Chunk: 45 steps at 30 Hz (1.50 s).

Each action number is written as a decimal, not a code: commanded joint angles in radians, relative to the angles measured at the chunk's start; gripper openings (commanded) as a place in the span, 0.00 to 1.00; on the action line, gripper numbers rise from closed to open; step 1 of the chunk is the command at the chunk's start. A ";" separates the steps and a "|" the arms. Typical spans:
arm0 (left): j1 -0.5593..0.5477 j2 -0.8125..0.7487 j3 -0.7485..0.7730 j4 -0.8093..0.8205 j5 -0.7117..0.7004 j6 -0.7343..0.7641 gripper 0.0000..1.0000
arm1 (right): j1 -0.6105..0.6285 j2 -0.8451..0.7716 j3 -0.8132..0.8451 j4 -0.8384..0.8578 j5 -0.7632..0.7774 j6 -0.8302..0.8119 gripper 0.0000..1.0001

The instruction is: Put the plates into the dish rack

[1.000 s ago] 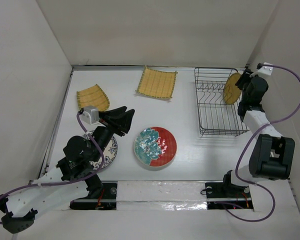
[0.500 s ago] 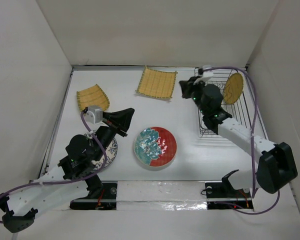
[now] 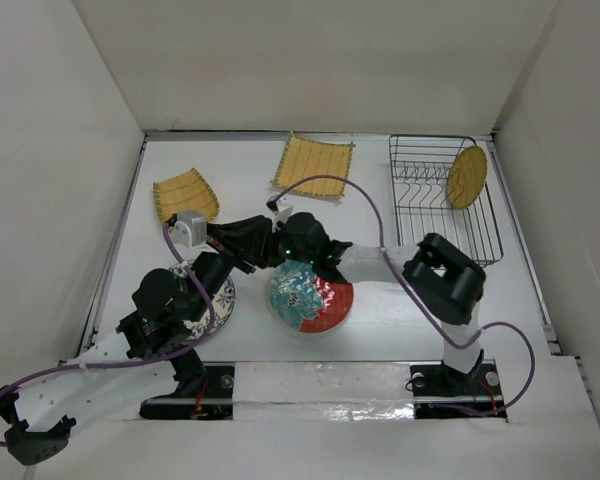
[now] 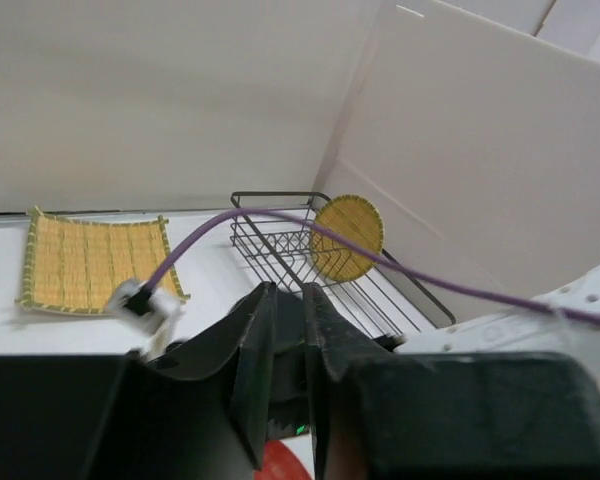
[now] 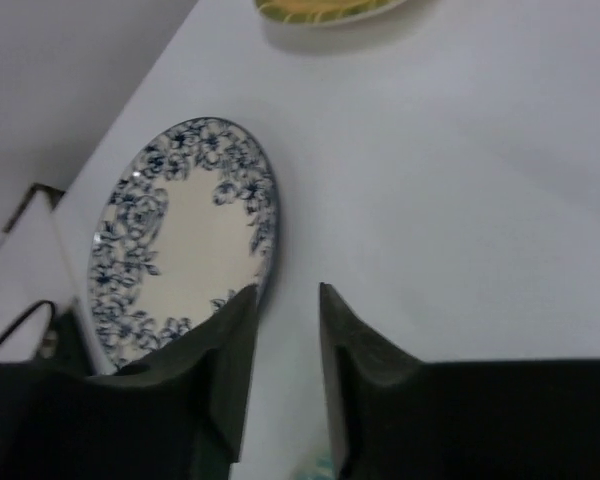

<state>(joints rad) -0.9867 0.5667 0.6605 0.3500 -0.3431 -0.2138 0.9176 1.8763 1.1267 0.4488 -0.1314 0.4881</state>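
The small yellow plate [image 3: 467, 177] stands upright in the black wire dish rack [image 3: 425, 262]; both also show in the left wrist view, plate [image 4: 347, 237] and rack [image 4: 280, 245]. The red plate [image 3: 325, 300] lies flat at the table's middle. The speckled plate [image 3: 220, 305] lies left of it, partly under my left arm, and shows in the right wrist view [image 5: 180, 230]. Two square bamboo plates [image 3: 185, 195] [image 3: 313, 165] lie at the back. My right gripper [image 3: 268, 256] [image 5: 287, 290] is open and empty, low between the speckled and red plates. My left gripper [image 3: 252, 243] [image 4: 287, 292] is narrowly open and empty, well above it.
The right arm [image 3: 380, 265] stretches across the table's middle from its base at the front right, its purple cable [image 3: 330, 185] arching above. White walls enclose the table on three sides. The left arm [image 3: 160, 310] covers the front left.
My right arm has swung from the dish rack across to the table's middle, leaving the small yellow plate standing in the rack. My left arm has barely moved.
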 commanded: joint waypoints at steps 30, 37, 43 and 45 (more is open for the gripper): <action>-0.003 -0.037 -0.004 0.058 0.055 0.022 0.30 | 0.208 0.537 0.545 -0.159 0.018 0.242 0.49; -0.003 -0.042 -0.005 0.058 0.052 0.022 0.31 | 0.208 0.517 0.505 -0.124 0.013 0.257 0.09; -0.003 -0.042 -0.004 0.057 0.046 0.025 0.31 | 0.208 0.442 0.440 -0.003 0.000 0.268 0.00; -0.003 -0.048 -0.002 0.057 0.042 0.028 0.31 | 0.208 0.402 0.401 0.054 -0.001 0.282 0.00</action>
<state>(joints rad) -0.9867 0.5373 0.6605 0.3553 -0.3027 -0.1989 1.1145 2.3726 1.5738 0.4103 -0.1249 0.8047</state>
